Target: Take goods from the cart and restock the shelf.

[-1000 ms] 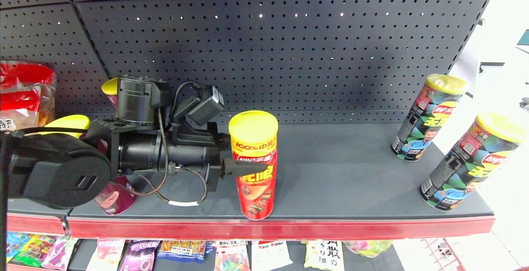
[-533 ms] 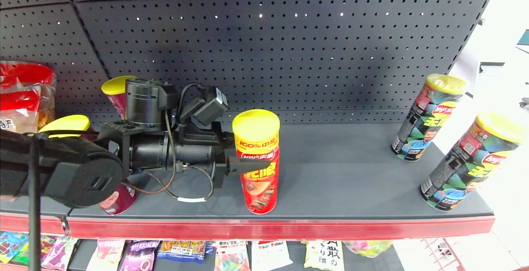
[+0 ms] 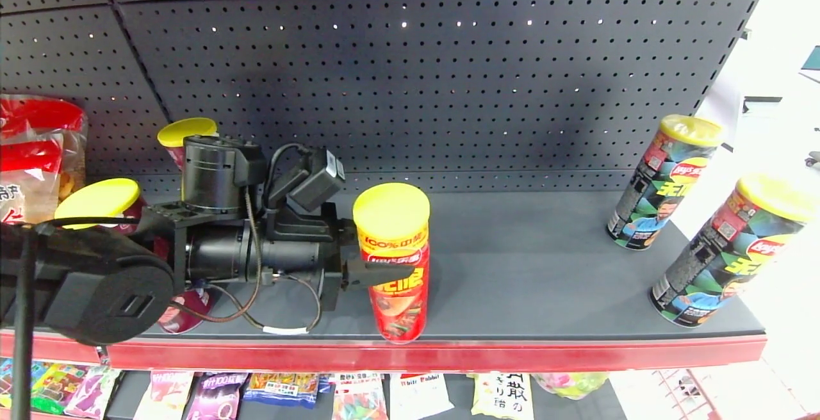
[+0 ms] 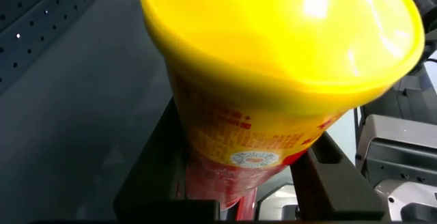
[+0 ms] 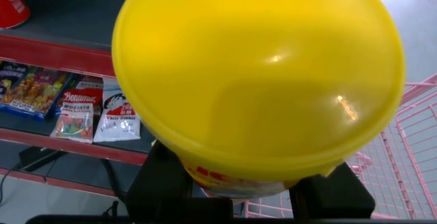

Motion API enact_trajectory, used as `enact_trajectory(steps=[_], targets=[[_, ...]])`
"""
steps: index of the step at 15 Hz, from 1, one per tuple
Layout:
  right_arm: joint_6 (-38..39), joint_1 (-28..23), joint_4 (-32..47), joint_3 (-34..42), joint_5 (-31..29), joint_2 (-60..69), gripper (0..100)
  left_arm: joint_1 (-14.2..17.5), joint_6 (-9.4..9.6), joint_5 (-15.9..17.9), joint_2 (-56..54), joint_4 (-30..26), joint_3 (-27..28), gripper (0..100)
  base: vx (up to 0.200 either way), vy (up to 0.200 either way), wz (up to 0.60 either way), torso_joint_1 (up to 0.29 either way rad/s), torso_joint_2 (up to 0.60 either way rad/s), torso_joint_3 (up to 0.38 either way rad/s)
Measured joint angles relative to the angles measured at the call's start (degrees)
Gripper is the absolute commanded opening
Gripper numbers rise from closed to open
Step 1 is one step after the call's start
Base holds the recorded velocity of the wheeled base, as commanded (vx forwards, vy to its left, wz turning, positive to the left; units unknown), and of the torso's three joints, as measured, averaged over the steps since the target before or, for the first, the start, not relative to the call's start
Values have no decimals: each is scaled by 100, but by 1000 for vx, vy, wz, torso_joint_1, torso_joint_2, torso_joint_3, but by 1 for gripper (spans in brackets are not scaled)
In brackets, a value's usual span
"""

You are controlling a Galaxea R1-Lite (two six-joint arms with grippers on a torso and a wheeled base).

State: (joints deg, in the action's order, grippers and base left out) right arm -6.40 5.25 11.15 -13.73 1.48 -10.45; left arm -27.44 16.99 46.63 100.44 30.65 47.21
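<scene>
The robot's left gripper (image 3: 394, 265) clamps its black jaws on either side of a tall red cardboard snack can with a yellow plastic lid (image 3: 392, 241), held upright with its base at the red front lip of the dark grey metal shelf (image 3: 512, 266). Behind the left arm, two more yellow-lidded maroon cans (image 3: 186, 135) stand, one of them near the perforated back panel. A pair of black-and-green cans with yellow lids (image 3: 660, 183) stands well apart at the shelf's right end. From the right wrist, the right gripper (image 5: 252, 190) grips a second yellow-lidded can (image 5: 259, 80), with jaws pressed to both sides just under the lid. It is held out in front of a lower shelf of bright snack packets (image 5: 82, 108), beside the pink wire cart (image 5: 410, 149).
</scene>
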Motion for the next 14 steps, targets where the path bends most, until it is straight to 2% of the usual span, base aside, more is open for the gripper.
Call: enact_trajectory(steps=[1, 2, 8, 11, 14], targets=[[0, -2, 0, 0, 0, 0, 0, 0, 7, -7, 2, 0, 5, 0, 0, 0, 0, 0, 0, 0], [0, -2, 0, 0, 0, 0, 0, 0, 11, -16, 6, -2, 9, 100, 0, 0, 0, 0, 0, 0], [-5, 1, 1, -16, 110, -51, 0, 104, -11, -40, -49, 11, -157, 100, 0, 0, 0, 0, 0, 0], [-20, 9, -5, -284, 574, -402, 0, 339, 11, -45, -430, 11, -769, 100, 0, 0, 0, 0, 0, 0], [-132, 9, -23, -842, 1264, -1331, 0, 623, 2, -157, -1133, 9, -1563, 100, 0, 0, 0, 0, 0, 0]])
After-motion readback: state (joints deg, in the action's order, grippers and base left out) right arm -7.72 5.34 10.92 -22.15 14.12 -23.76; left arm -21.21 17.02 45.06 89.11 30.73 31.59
